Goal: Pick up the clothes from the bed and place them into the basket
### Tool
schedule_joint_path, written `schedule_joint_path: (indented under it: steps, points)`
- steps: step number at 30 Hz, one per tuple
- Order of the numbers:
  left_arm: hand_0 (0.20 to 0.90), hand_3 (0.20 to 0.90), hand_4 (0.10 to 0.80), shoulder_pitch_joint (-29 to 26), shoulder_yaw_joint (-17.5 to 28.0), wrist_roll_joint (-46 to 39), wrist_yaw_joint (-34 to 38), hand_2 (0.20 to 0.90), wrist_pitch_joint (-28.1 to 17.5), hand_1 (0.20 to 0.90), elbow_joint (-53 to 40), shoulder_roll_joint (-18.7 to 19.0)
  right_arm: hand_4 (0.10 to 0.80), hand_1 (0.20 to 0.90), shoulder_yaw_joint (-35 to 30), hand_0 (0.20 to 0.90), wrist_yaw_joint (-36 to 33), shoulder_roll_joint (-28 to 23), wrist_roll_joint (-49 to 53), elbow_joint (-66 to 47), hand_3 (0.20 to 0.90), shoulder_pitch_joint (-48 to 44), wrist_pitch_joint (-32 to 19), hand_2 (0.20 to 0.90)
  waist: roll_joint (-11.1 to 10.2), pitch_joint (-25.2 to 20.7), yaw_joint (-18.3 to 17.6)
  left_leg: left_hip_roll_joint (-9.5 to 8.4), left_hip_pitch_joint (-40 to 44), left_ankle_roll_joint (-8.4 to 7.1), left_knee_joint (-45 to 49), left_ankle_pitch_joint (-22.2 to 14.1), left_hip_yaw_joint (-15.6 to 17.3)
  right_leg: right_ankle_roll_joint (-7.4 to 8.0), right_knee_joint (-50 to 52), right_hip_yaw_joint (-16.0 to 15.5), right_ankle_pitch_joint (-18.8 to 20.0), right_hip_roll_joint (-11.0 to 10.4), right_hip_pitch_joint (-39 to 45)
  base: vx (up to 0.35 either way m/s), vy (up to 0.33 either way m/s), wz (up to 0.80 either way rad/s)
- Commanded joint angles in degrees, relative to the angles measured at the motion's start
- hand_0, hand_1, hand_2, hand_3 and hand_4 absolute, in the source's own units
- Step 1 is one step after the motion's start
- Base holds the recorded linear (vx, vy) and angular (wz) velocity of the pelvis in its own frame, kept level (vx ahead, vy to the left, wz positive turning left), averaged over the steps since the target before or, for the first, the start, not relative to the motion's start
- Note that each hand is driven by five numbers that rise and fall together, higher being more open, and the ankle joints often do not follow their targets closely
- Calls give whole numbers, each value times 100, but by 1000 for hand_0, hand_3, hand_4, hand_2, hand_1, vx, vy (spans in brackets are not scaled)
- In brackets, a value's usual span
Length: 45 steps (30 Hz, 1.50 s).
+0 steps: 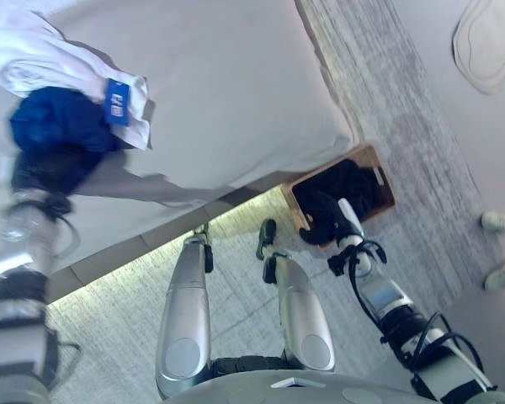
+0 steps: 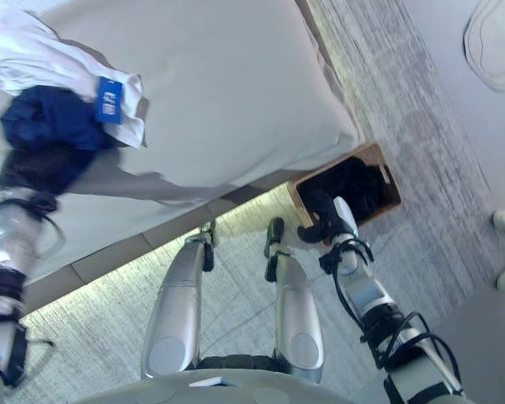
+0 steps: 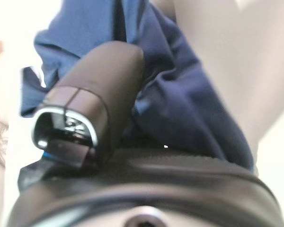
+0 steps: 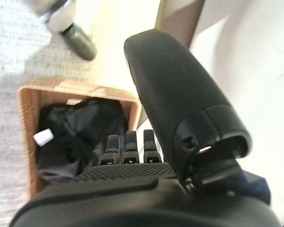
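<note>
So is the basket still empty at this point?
No, the basket on the floor beside the bed already holds dark clothing, seen plainly in the right wrist view.

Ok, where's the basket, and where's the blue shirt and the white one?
basket [image 1: 385,178]: left eye view, on its brown rim at the far side.
blue shirt [image 1: 63,122]: left eye view, on the middle of the bunched cloth.
white shirt [image 1: 34,55]: left eye view, on its folded top part on the bed.

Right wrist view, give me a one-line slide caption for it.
Right hand, fingers extended and empty, poised over the wicker basket already holding dark clothes beside the bed.
</note>
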Motion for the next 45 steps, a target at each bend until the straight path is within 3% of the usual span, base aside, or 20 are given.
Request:
schedule_joint_path:
  steps: [1, 5, 11, 13, 16, 23, 29, 36, 44, 45]
  points:
    - [300, 200, 100, -285, 493, -1265, -1047, 300, -1465, 300, -1011, -201, 800, 900, -246, 900, -252, -190, -280, -521, 900, 55, -426, 900, 237, -28, 118, -342, 793, 276, -436, -420, -448, -104, -76, -201, -81, 223, 683, 49, -118, 3]
    - [300, 200, 100, 141, 590, -1602, -1755, 300, -1811, 300, -1686, -817, 800, 900, -343, 900, -128, -38, -127, -742, 900, 251, -502, 900, 404, -398, 139, -330, 1527, 176, -1082, -246, -518, -125, -554, -233, -67, 188, 1364, 117, -104, -5]
    - [300, 200, 100, 701, 471, -938, -1837, 300, -1696, 300, -2416, -1044, 800, 900, -560, 900, 525, 114, 670, -1452, 900, 606, -819, 900, 732, -1010, 53, -337, 2179, 89, -1850, 70, -513, -138, -998, -273, 2, 192, 1875, 91, -59, 1]
    - [300, 200, 100, 896, 207, -409, -1845, 300, -1395, 300, -2695, -1079, 800, 900, -568, 900, 1092, 244, 989, -1809, 900, 777, -1071, 900, 956, -1365, 3, -316, 2448, 23, -2256, 287, -517, -124, -1147, -324, 15, 214, 2104, 125, -62, -3]
    - [300, 200, 100, 917, -101, 153, -1894, 300, -1059, 300, -2674, -959, 800, 900, -495, 900, 1639, 296, 1556, -2246, 900, 825, -1119, 900, 1101, -1681, -61, -261, 2676, -83, -2646, 525, -482, -131, -1279, -395, 2, 278, 2349, 103, -90, 6]
    - [300, 200, 100, 828, -931, 747, -2416, 300, -289, 300, -2367, -780, 800, 900, -367, 900, 3383, 187, 3669, -3021, 900, 621, -968, 900, 1158, -2183, -213, -271, 3059, -137, -2786, 543, -445, -138, -1481, -513, 21, 270, 2709, 55, -113, 6]
    - [300, 200, 100, 786, -1450, 1299, -2847, 300, 123, 300, -1987, -602, 800, 900, -265, 900, 3375, -10, 4124, -3315, 900, 405, -644, 900, 1168, -2482, -380, -259, 3397, -114, -2822, 429, -293, -146, -1633, -415, 59, 309, 2954, 60, -101, -6]
    - [300, 200, 100, 781, -2005, 1781, -3349, 300, 531, 300, -2210, -376, 800, 900, -130, 900, 3239, -129, 4631, -3239, 900, 409, -379, 900, 1170, -2559, -507, -229, 3640, -80, -2803, 325, -106, -170, -1804, -287, 150, 369, 3126, 38, -82, -10]
    - [300, 200, 100, 931, -2345, 1732, -3936, 300, 940, 300, -2464, -253, 800, 900, -33, 900, 3201, -216, 4774, -3143, 900, 599, -317, 900, 1210, -2505, -599, -195, 3693, -103, -2790, 309, 31, -171, -1944, -240, 248, 389, 3154, -1, -46, -5]
    - [300, 200, 100, 949, -2364, 1699, -3992, 300, 985, 300, -2485, -240, 635, 759, -32, 759, 3173, -237, 4748, -3132, 735, 615, -348, 759, 1213, -2502, -603, -192, 3691, -108, -2787, 310, 38, -169, -1954, -244, 255, 385, 3154, -13, -32, -2]
